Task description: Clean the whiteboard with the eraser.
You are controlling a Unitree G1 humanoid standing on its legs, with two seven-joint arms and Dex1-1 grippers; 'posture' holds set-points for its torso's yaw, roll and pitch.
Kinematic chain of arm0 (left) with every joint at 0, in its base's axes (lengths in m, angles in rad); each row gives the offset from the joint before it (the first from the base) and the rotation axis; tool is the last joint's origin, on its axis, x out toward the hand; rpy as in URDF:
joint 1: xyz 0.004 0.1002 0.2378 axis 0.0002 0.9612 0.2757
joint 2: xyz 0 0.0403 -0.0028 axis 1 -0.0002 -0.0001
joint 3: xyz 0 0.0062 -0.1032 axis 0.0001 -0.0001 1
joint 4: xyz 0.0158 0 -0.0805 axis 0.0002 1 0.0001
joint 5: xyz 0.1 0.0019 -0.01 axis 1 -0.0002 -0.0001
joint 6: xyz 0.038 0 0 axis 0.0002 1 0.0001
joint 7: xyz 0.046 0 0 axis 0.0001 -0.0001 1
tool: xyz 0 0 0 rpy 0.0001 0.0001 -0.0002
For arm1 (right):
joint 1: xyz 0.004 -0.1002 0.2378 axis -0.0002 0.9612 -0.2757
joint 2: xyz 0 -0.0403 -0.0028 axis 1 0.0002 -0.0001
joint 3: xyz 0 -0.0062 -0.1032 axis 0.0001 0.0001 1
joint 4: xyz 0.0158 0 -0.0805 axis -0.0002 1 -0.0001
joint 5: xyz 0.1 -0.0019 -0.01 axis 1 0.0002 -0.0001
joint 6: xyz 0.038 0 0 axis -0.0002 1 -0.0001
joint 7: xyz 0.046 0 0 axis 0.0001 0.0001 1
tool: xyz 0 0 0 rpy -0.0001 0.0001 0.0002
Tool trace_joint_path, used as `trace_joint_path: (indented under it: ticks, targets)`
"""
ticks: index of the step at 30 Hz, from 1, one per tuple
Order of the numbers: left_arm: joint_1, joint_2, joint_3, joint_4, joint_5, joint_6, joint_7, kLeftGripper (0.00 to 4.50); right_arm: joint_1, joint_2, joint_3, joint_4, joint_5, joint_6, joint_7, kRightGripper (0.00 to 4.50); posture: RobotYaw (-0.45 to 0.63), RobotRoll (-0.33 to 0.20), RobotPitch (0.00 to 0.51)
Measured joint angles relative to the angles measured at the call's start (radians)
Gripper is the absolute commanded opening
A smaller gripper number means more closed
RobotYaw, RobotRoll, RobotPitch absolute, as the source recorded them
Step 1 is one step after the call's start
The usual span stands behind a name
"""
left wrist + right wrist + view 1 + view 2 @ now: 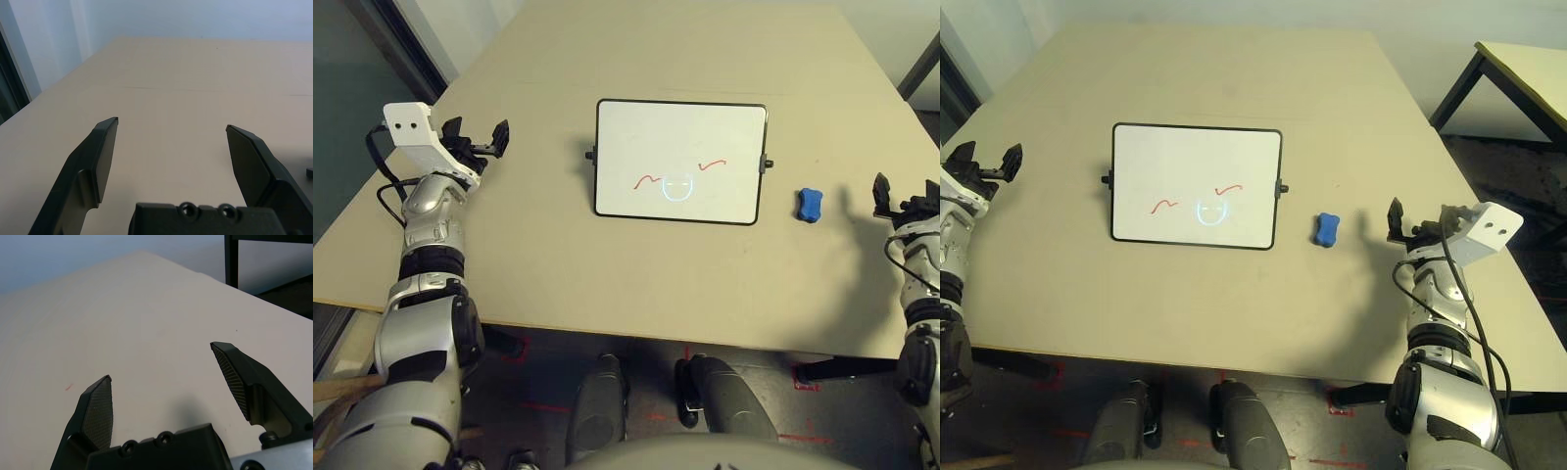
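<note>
Left eye view shows the whiteboard (680, 162) mid-counter (558, 255), red scribbles on it, the eraser (810, 205) just right. Left pincer (478, 134) and right pincer (1408, 222) gape wide, empty.

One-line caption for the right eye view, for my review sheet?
Whiteboard with red scribbles lies mid-table, blue eraser just right of it, both open grippers, left and right, waiting at the sides.

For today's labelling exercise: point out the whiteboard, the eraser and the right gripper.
whiteboard (680, 132): left eye view, bare white surface.
eraser (810, 205): left eye view, middle of block.
right gripper (1410, 223): right eye view, between fingertips.
</note>
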Motion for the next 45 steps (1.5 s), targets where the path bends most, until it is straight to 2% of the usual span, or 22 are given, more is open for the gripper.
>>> trace_joint_path:
  ticks: [8,11,14,19,24,32,45]
  targets:
    - [-0.012,-0.025,-0.005,0.016,0.002,0.002,-0.009,4.5,0.005,0.001,0.005,-0.017,-0.005,0.009,-0.009,4.47,-0.11,0.0,0.118]
    - [-0.061,-0.03,-0.021,0.002,-0.001,0.033,-0.065,4.5,0.01,0.001,0.005,-0.107,-0.002,0.078,-0.041,4.47,-0.12,0.0,0.114]
    - [-0.092,-0.032,-0.041,-0.065,-0.01,0.086,-0.149,4.5,0.05,0.012,0.005,-0.3,0.015,0.236,-0.076,4.47,-0.12,0.0,0.112]
    - [-0.091,-0.042,-0.106,-0.299,-0.058,0.257,-0.307,4.5,0.176,0.095,0.056,-0.8,0.065,0.725,-0.177,4.47,-0.14,0.0,0.107]
    - [-0.066,-0.071,-0.182,-0.529,-0.097,0.407,-0.385,4.5,0.185,0.188,0.081,-1.067,0.084,1.01,-0.293,4.47,-0.14,0.0,0.1]
    - [-0.04,-0.117,-0.243,-0.676,-0.112,0.524,-0.402,4.5,0.193,0.292,0.094,-1.176,0.064,1.1,-0.385,4.47,-0.14,0.0,0.11]
    - [-0.012,-0.121,-0.269,-0.742,-0.113,0.588,-0.423,4.5,0.281,0.398,0.144,-1.278,0.027,1.172,-0.425,4.47,-0.14,0.0,0.121]
